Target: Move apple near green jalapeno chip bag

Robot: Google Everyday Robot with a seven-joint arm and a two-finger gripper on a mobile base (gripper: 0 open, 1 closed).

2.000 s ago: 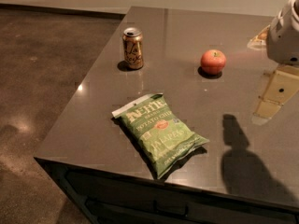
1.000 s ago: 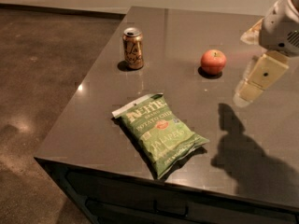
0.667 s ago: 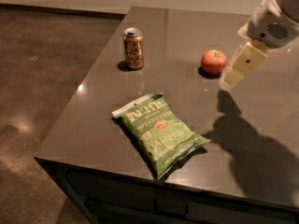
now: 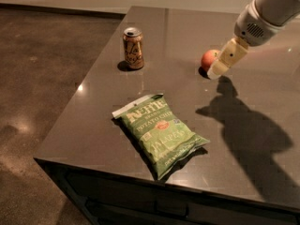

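The pincer (image 4: 215,71) has swung left to just beside the apple (image 4: 208,58).

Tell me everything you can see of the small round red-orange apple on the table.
The small round red-orange apple looks smooth and whole. It sits on the glossy dark grey table, to the right of the brown-gold drink can and beyond the flat green chip bag, apart from both. The cream gripper hides its right edge; whether they touch cannot be told.

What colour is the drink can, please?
The can is brown-gold, camera view; the hand is beside the apple.
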